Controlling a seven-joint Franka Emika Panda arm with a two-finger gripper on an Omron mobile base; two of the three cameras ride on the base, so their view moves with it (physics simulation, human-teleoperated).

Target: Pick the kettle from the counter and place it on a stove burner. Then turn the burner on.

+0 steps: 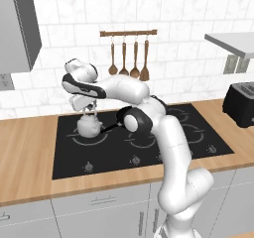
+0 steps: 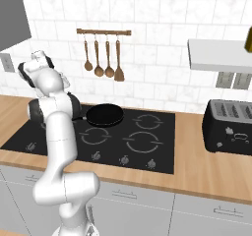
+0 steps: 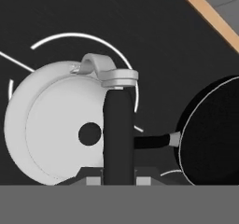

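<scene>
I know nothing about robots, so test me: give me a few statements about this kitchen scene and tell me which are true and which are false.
1. The kettle sits over a burner ring on the black cooktop. True.
2. The gripper is wide open, well clear of the kettle. False: it is shut on the kettle's black handle.
3. The frying pan is on the cooktop. True.
4. The frying pan stands on the wooden counter. False: it rests on the cooktop, beside the kettle.
5. Four utensils hang from a rail on the tiled wall. True.
6. The toaster stands on the cooktop. False: it stands on the counter, right of the cooktop.
</scene>
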